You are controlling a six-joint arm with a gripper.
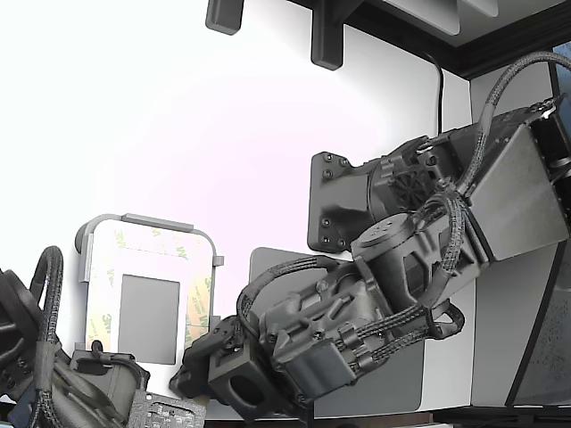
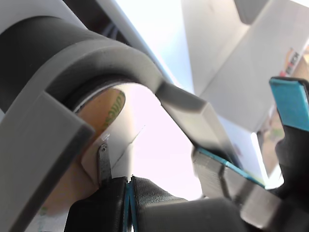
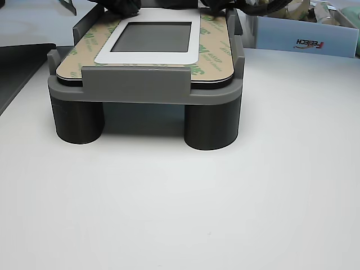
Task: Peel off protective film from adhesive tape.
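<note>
The arm [image 1: 419,232] reaches in from the exterior view's right, folded at the elbow, its wrist angled down toward the bench [image 1: 178,134]. The pincer [image 1: 201,361] sits at the lower corner of the grey fixture [image 1: 147,223], at the edge nearest the exterior view's bottom. A second arm [image 1: 53,374] occupies the exterior view's lower left, just beside the same fixture.

The fixture stands on round dark legs [image 3: 211,126] and carries a flat plate. The adhesive tape [image 3: 211,53] forms a border on that plate around a small grey rectangle [image 3: 154,36]. Its surface is pale yellow with green logos.

In the wrist view, the pincer [image 2: 116,181] lies directly against the curved corner of the fixture [image 2: 96,63]. A thin metal fingertip [image 2: 103,162] touches the pale edge at the corner where the protective film [image 2: 108,108] shows its green print. The dark fingers below meet closely with no visible gap, so the pincer appears closed. Whether it grips the film edge cannot be determined from these views.

A blue-faced part [image 2: 289,99] stands well apart from the pincer, across the open space of the wrist view.
</note>
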